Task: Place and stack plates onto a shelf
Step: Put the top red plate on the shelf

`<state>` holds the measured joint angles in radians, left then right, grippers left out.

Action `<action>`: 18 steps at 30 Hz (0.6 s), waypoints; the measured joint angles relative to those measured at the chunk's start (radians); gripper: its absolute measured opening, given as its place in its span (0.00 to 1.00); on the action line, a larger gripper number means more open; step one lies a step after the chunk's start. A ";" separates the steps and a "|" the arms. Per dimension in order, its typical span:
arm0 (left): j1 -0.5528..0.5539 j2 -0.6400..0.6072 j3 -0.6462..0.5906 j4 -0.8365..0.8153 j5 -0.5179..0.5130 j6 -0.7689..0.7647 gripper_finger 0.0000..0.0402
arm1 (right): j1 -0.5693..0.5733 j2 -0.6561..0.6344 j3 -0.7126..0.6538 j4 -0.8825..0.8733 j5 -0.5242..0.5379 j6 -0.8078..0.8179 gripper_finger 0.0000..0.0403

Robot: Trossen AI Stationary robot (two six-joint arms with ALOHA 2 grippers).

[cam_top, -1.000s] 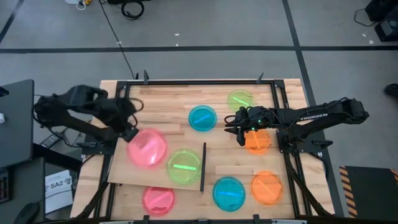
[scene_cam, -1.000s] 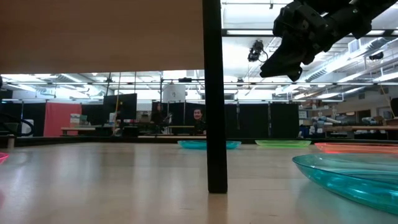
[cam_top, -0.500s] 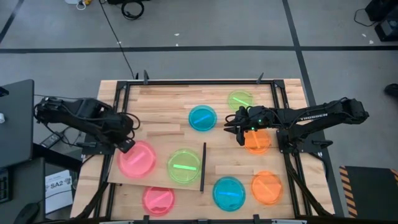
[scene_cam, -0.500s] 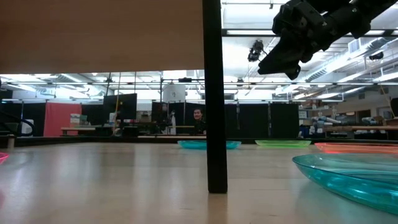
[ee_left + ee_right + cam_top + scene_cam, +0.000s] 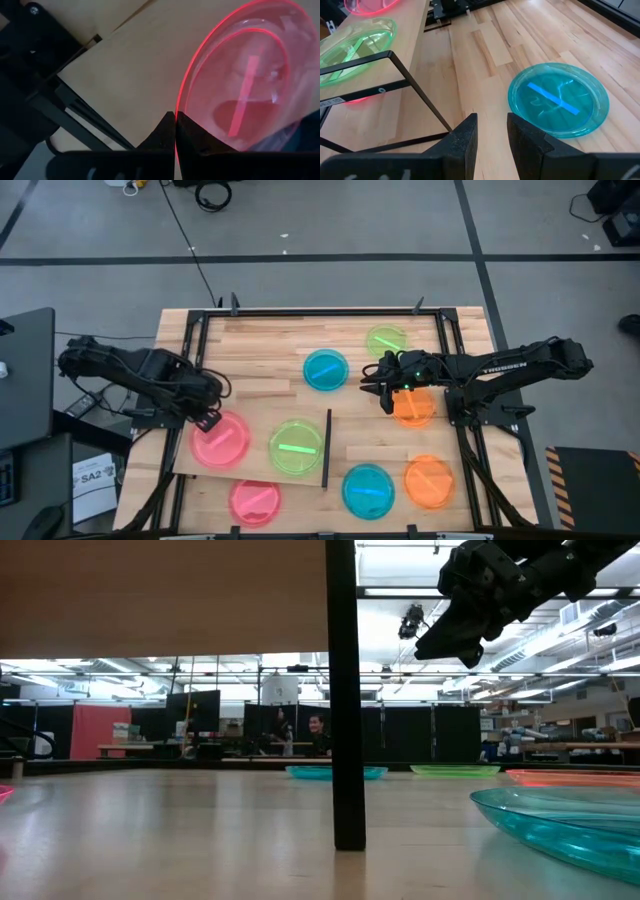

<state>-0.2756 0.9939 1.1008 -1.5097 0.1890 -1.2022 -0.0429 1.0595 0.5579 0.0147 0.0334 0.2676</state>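
Note:
My left gripper (image 5: 208,420) (image 5: 175,117) is shut on a pink plate (image 5: 222,442) over the left part of the shelf (image 5: 190,463), a pale raised panel with a black strip (image 5: 327,448) on its right edge. A green plate (image 5: 296,447) lies on the shelf beside the pink one. My right gripper (image 5: 384,392) (image 5: 492,135) hovers open above the table, between a blue plate (image 5: 326,369) and an orange plate (image 5: 413,408), touching nothing. My left gripper pinches the pink plate's rim (image 5: 179,106) between its two fingers, on the plate's far-left side. The fingers come slanting down from the table's far-left. The plate lies level on or just over the shelf top; which, I cannot tell.
On the tabletop lie a green plate (image 5: 386,340) near the far edge, an orange plate (image 5: 430,480) and a blue plate (image 5: 367,490) near the front, and a pink plate (image 5: 255,502) partly under the shelf. A black frame (image 5: 300,311) rims the table.
My left gripper has carried the pink plate toward the table's near-left and down, still shut on its rim. The plate, blurred and farther right a second ago, now lies level over the shelf's left part. The right arm has kept still.

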 joint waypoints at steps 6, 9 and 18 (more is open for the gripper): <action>0.000 0.000 -0.051 0.015 0.000 0.000 0.01 | 0.000 0.000 0.000 0.000 0.000 -0.001 0.28; 0.000 0.000 -0.064 0.023 -0.001 0.000 0.01 | 0.000 0.000 0.000 0.000 0.000 -0.001 0.28; 0.000 0.000 -0.065 0.024 -0.003 0.000 0.09 | 0.000 0.000 0.000 0.000 0.000 -0.001 0.28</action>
<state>-0.2756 0.9943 1.0359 -1.4853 0.1856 -1.2018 -0.0429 1.0599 0.5579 0.0143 0.0334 0.2668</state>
